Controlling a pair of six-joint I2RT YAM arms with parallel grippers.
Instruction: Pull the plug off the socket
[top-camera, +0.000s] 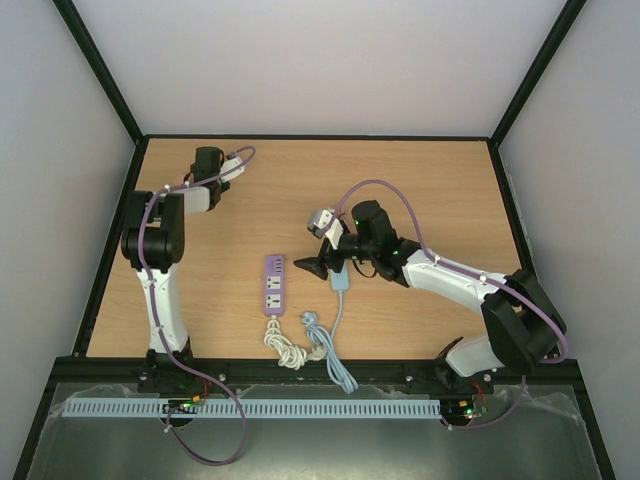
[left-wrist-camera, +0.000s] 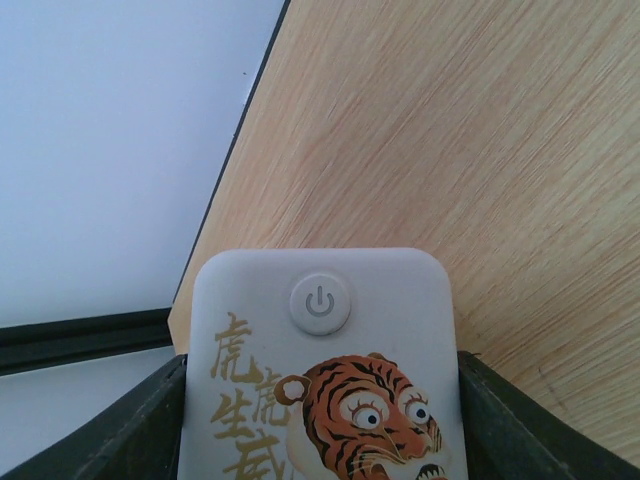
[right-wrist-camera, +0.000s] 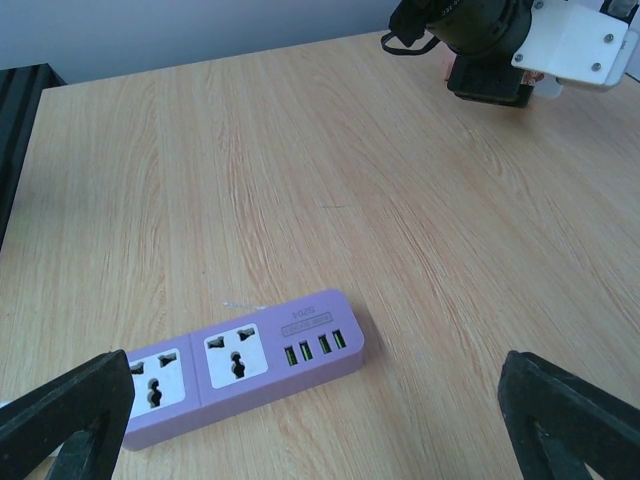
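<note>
Power strip sockets look empty, our left gripper pinches white tiger plug far left, right gripper spread wide; next we'd set it down.

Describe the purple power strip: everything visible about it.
The purple power strip looks like smooth plastic. It has two white-faced universal sockets, both empty, then four green USB ports under a small label. It lies flat, face up, on the wooden table, with its USB end pointing away from the arm bases. A white cord leaves its near end and lies coiled. Nothing visibly grips it.
</note>
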